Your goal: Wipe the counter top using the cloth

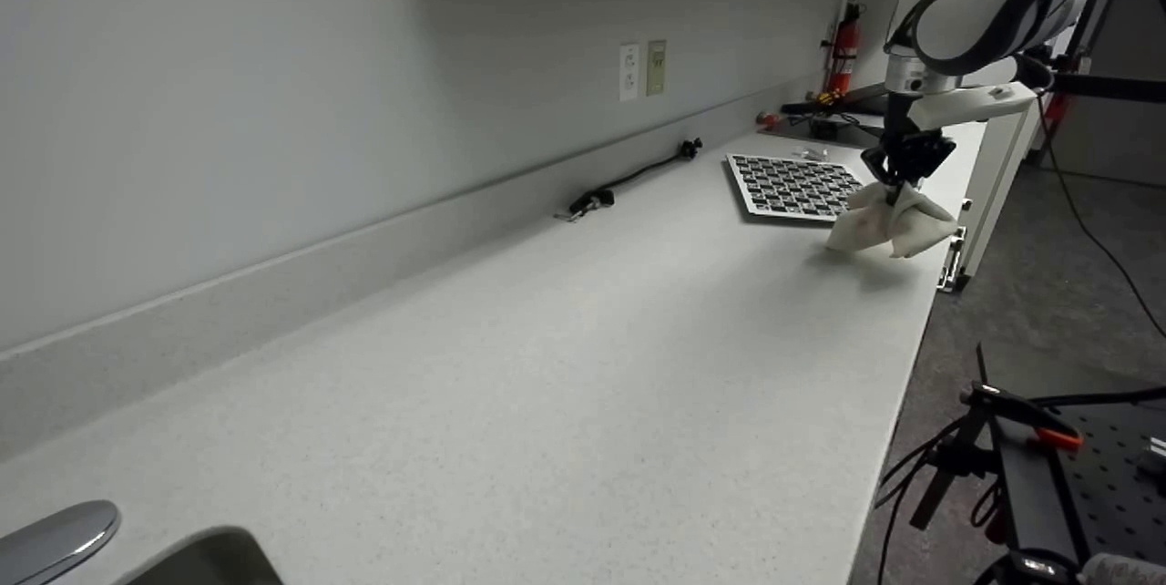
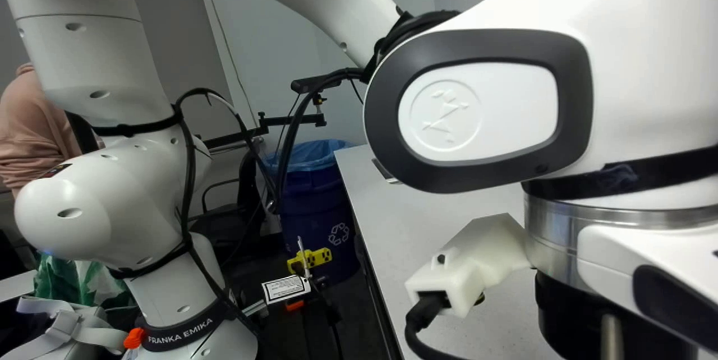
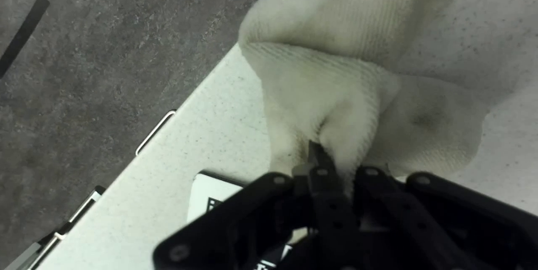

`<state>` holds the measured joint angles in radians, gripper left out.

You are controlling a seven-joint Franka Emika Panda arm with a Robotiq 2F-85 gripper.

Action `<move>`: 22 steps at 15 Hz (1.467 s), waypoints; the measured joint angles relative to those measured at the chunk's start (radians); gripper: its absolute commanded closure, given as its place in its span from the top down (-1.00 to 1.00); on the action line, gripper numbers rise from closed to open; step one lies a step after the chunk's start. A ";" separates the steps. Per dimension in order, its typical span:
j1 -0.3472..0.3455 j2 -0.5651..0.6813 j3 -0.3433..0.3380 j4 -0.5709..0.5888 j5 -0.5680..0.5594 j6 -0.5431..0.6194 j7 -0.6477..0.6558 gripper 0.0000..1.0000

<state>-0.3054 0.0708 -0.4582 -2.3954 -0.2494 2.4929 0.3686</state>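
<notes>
Speckled and off-white, the counter top (image 1: pixel 565 366) runs along a grey wall (image 1: pixel 255 93), a black-and-white checkered mat (image 1: pixel 788 187) lying toward its far end. Near the front edge, the gripper (image 1: pixel 896 190) has its fingers (image 3: pixel 320 158) drawn tightly together — a fold of the cloth (image 3: pixel 311 85) is pinched between them. Cream, ribbed and bunched, the cloth fans out in soft folds from the pinch and bears a dark smudge on one flap. It hangs below the fingers, spreading to both sides, close by the mat — whether its lower edges touch the surface, I cannot tell.
</notes>
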 measured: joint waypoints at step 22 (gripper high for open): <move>-0.044 0.254 0.100 0.089 0.185 0.164 -0.147 -0.96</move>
<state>-0.3495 0.3246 -0.3579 -2.3064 -0.0639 2.6565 0.2214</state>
